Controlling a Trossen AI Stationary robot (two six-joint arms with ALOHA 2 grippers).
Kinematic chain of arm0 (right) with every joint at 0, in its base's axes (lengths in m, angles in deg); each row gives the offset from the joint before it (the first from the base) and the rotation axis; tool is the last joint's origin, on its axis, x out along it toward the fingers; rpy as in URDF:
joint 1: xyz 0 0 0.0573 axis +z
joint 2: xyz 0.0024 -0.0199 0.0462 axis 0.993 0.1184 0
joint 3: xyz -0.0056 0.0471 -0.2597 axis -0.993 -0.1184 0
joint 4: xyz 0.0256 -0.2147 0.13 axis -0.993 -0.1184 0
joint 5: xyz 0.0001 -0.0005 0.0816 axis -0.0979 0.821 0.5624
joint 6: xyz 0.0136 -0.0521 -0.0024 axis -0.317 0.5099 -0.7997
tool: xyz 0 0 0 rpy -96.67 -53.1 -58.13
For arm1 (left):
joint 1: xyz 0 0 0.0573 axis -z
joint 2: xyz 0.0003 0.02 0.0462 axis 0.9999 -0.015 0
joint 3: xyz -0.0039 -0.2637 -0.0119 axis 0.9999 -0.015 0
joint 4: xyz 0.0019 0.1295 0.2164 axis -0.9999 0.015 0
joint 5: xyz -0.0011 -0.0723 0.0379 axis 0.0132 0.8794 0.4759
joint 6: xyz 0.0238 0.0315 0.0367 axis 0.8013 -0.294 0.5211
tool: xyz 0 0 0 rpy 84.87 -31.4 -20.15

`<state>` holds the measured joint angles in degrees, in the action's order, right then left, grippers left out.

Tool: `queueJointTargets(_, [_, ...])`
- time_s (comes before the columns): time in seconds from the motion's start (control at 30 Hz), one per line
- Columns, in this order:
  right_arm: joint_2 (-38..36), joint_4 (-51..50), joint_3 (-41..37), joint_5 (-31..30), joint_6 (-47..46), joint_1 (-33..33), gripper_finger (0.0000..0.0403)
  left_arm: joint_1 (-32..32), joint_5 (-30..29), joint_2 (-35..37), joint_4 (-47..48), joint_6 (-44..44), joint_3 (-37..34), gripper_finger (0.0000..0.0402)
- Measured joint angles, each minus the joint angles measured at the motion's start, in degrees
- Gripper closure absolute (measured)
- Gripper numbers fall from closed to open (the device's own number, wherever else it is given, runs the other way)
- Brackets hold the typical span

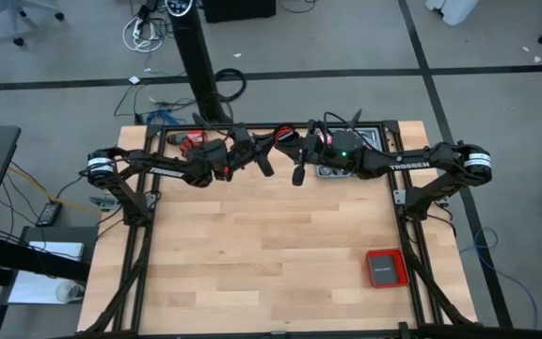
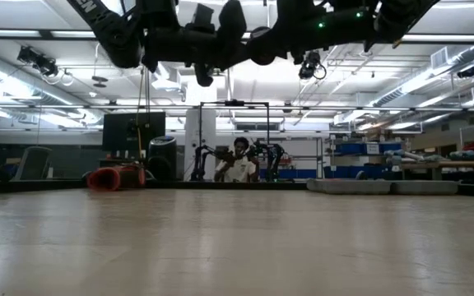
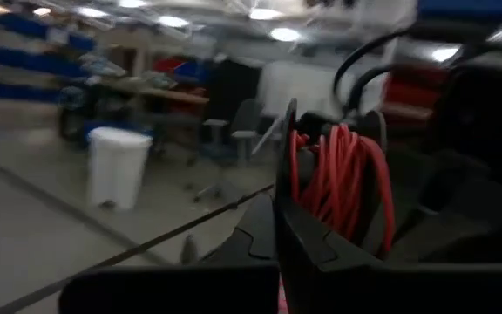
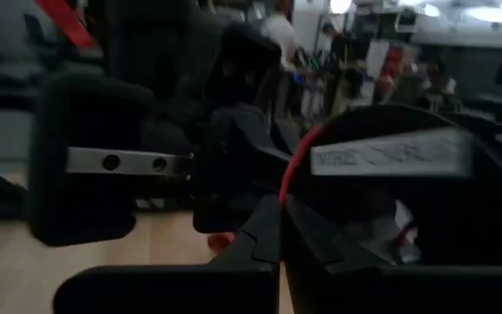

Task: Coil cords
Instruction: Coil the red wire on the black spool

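Hovering above the surface's (image 1: 271, 235) far edge, both claws are pressed together: left claw (image 3: 279, 187) on the red cord (image 3: 338, 179), right claw (image 4: 281, 218) likewise.

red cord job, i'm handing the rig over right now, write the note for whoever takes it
Left gripper: fingers shut, raised above the far edge of the wooden table. Loops of the thin red cord hang right by its fingers in the left wrist view; whether they are pinched I cannot tell.
Right gripper: fingers shut, facing the left one closely. A strand of red cord runs past it in the right wrist view.
Elsewhere: red-and-black power drill at the far edge, flat red square box near the right front.
Done: several loops formed, held in the air.
Left: finish the coil and set it down.
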<state>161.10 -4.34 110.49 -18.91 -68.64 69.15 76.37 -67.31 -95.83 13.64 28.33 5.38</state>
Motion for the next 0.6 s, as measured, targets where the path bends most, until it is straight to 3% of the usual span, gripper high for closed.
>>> queueJointTargets(0.23, [0.0,-4.3,1.7,-4.2,3.2,1.0,0.0403,1.8,-7.3,0.0,6.3,7.1,3.9,0.0401])
queueJointTargets(0.6, [-0.3,-7.3,1.7,-9.8,5.5,1.7,0.0400,3.9,-15.6,0.0,6.6,8.7,4.4,0.0401])
